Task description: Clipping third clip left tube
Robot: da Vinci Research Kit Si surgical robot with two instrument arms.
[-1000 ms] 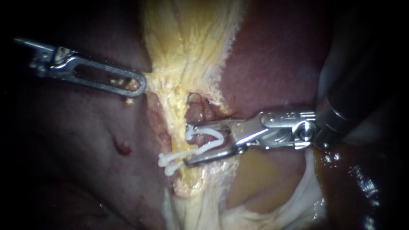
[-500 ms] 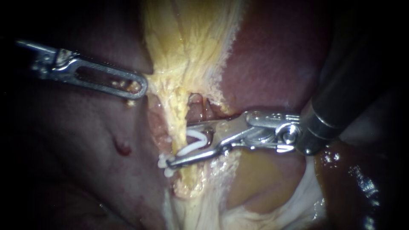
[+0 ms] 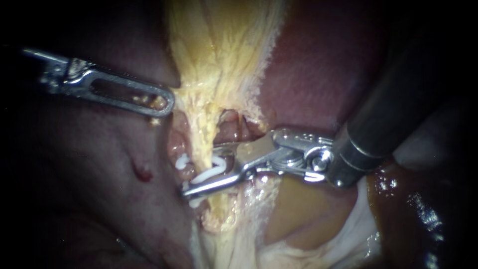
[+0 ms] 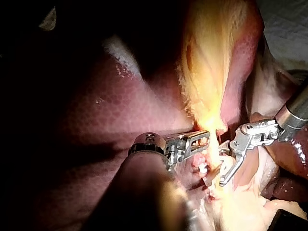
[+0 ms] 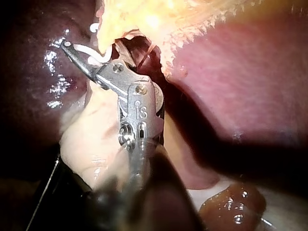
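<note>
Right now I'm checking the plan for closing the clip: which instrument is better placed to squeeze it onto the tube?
The right instrument: its jaws hold the white clip astride the yellowish tube. The left instrument sits apart, against tissue higher up, carrying no clip.

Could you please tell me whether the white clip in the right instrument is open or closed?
Open: the clip has its two arms apart in the right instrument, straddling the yellow tube.

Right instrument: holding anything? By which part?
Yes: a white clip, carried between the right instrument's jaws, one jaw against the outer side of each clip arm. The jaws stand apart around it.
</note>
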